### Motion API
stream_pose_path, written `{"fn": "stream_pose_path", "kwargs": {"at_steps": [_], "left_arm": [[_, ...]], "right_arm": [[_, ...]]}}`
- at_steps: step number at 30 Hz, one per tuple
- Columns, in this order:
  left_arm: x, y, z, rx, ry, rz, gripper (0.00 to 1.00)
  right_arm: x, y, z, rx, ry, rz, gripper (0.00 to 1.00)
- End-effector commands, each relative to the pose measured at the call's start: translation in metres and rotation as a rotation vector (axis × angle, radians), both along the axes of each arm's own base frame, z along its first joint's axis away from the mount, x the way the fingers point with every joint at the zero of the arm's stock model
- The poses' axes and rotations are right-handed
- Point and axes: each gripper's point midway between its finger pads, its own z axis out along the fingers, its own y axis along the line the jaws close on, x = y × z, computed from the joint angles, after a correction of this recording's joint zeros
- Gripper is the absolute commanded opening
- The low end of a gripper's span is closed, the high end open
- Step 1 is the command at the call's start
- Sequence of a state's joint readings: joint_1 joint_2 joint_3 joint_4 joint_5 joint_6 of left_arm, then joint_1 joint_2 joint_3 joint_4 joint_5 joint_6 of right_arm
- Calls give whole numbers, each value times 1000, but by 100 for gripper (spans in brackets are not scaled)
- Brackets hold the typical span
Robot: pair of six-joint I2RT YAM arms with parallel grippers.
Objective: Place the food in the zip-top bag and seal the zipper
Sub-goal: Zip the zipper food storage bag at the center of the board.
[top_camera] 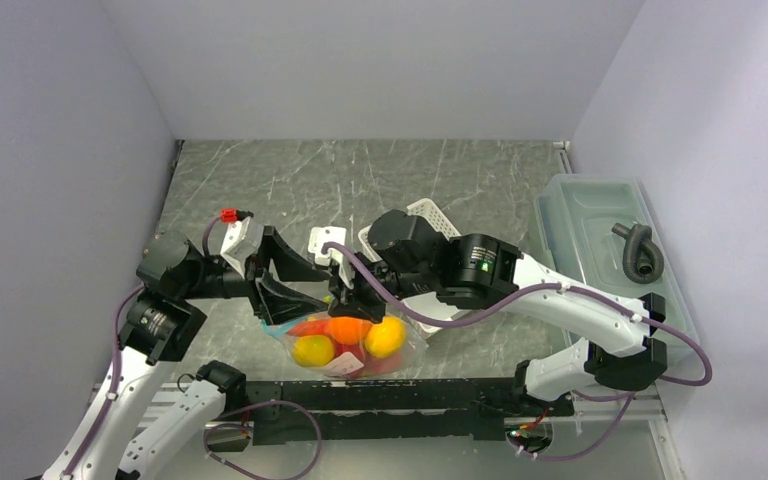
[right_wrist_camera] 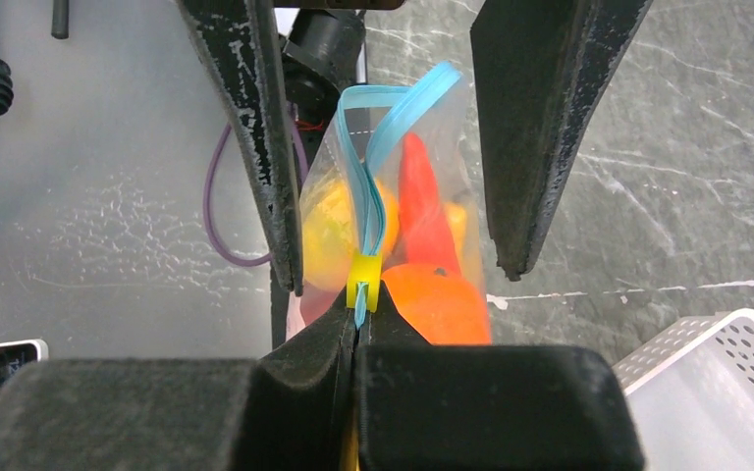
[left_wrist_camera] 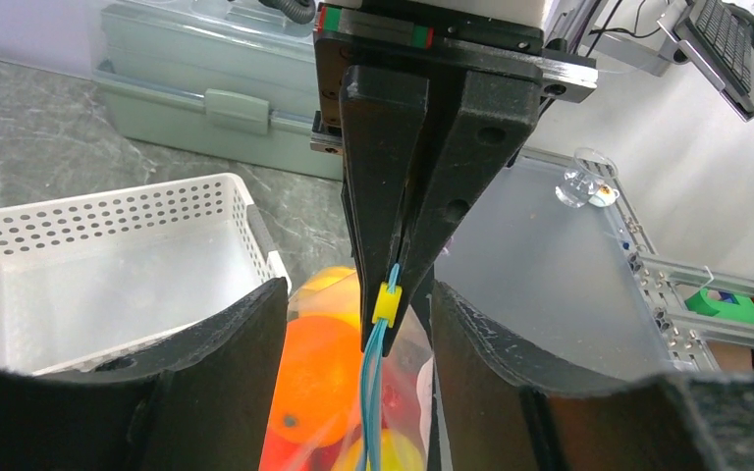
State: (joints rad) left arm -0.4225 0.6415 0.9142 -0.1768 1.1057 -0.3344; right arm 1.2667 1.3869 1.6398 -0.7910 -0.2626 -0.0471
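The food [top_camera: 348,330] is sitting inside the bag [top_camera: 410,352], low in the middle of the top view. An orange [left_wrist_camera: 314,378], a lemon [top_camera: 313,350] and a red piece [right_wrist_camera: 420,211] are showing through the clear plastic. No piece is lying loose on the table [top_camera: 360,180] as far as I can see. The basket [left_wrist_camera: 108,211], at the left of the left wrist view, is looking empty, so the loading part appears done.

The sealing is under way but not finished. The right gripper [left_wrist_camera: 391,329] is pinching the zipper [right_wrist_camera: 368,186], its jaws pressed together right at the yellow slider [right_wrist_camera: 361,291]. The slider is sitting at the bottom end of the strip in the right wrist view. The left gripper [right_wrist_camera: 403,277] is standing spread, its fingers straddling the bag on either side without clamping it.

In that same view the blue tracks are running together near the slider but parting into a loop towards the top of the frame. That end of the mouth is gaping. By my reading, closing the rest of the strip is what is left.
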Motion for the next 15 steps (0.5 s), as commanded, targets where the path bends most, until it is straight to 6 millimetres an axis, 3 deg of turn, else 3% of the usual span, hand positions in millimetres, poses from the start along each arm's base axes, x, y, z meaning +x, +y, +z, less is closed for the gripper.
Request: {"fn": "stream_pose_path", "kwargs": {"at_steps": [1,15], "left_arm": [[-4,-1,3,-6,-16,-35,59],[-8,0,-3,10,-18,-53,44]], "right_arm": [[6,12,44,140,-42,-28,0],[7,14,47,146,-43,-33,0]]}}
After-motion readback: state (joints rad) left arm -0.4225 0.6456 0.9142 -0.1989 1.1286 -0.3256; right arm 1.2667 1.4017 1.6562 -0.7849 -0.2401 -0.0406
